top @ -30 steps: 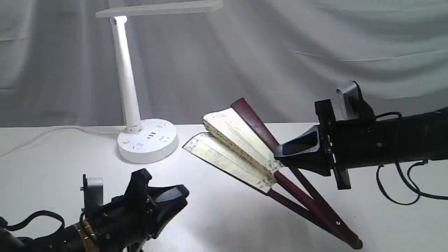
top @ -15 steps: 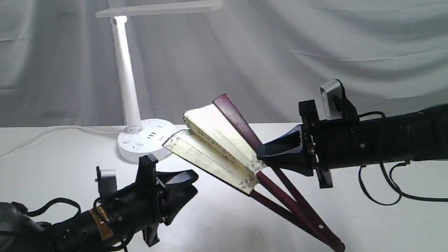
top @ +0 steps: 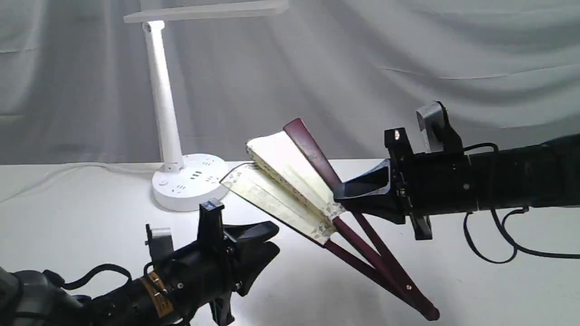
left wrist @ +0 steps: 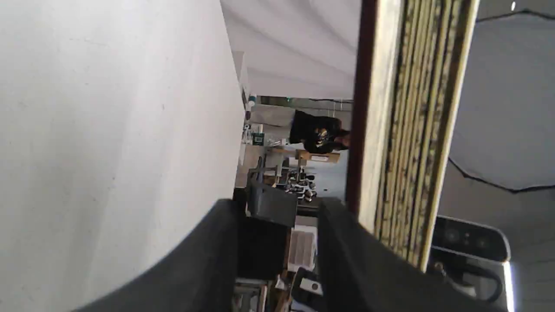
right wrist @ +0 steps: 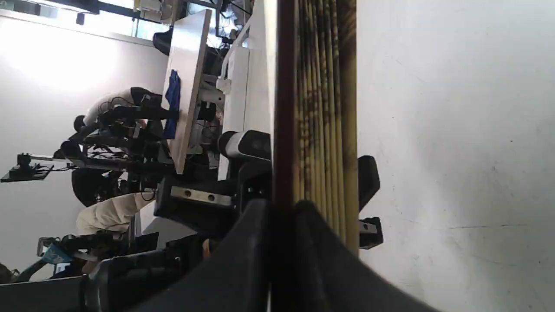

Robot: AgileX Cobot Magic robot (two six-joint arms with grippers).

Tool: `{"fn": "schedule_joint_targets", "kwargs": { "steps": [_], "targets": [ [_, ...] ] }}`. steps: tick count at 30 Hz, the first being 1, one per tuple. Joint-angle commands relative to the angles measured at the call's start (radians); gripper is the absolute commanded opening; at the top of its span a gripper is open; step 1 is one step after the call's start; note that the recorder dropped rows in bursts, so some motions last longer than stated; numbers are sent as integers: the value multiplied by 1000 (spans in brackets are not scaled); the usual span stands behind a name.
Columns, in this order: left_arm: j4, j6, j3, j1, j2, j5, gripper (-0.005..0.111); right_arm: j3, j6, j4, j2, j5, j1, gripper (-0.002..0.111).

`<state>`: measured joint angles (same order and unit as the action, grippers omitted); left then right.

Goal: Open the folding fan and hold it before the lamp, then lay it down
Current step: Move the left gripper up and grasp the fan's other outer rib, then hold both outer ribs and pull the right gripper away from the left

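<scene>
The folding fan (top: 281,181) is partly spread and tilted, its cream leaf pointing up-left and its maroon ribs running down to the pivot near the table at lower right. My right gripper (top: 340,195) is shut on the upper maroon guard, which shows between its fingers in the right wrist view (right wrist: 284,203). My left gripper (top: 273,239) is open and empty, low and just left of the fan's lower edge. In the left wrist view, the fan (left wrist: 412,130) stands beside one finger, outside the gap of the left gripper (left wrist: 277,203). The white lamp (top: 190,181) stands behind, to the left.
A grey cloth backdrop (top: 408,68) hangs behind the white table (top: 68,203). The lamp's long head (top: 204,11) reaches over the back left. A black cable (top: 498,244) loops below the right arm.
My left arm has moved right and up toward the fan's lower edge, jaws a little wider. My right gripper has carried the fan somewhat to the left.
</scene>
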<state>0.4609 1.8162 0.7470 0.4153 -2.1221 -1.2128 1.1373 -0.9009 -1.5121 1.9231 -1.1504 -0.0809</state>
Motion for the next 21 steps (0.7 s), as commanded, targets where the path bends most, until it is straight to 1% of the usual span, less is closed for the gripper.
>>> {"fn": "schedule_joint_targets", "kwargs": {
  "steps": [1,6,11,14,17,21],
  "targets": [
    [-35,49,3,6,2,-8,32,-2,-19,-9,-11,-2,2,0],
    [6,72,3,6,4,-8,32,-2,-41,-8,-11,16,2,0],
    [-44,92,3,6,26,-8,31,-2,-41,-3,7,10,2,0],
    [-81,30,3,6,51,-8,31,-2,-41,-3,35,-8,2,0],
    [-112,15,3,6,50,-8,31,-2,-52,-49,59,-71,2,0],
    [-102,26,3,6,34,-8,31,-2,-78,-103,61,-71,2,0]
  ]
}}
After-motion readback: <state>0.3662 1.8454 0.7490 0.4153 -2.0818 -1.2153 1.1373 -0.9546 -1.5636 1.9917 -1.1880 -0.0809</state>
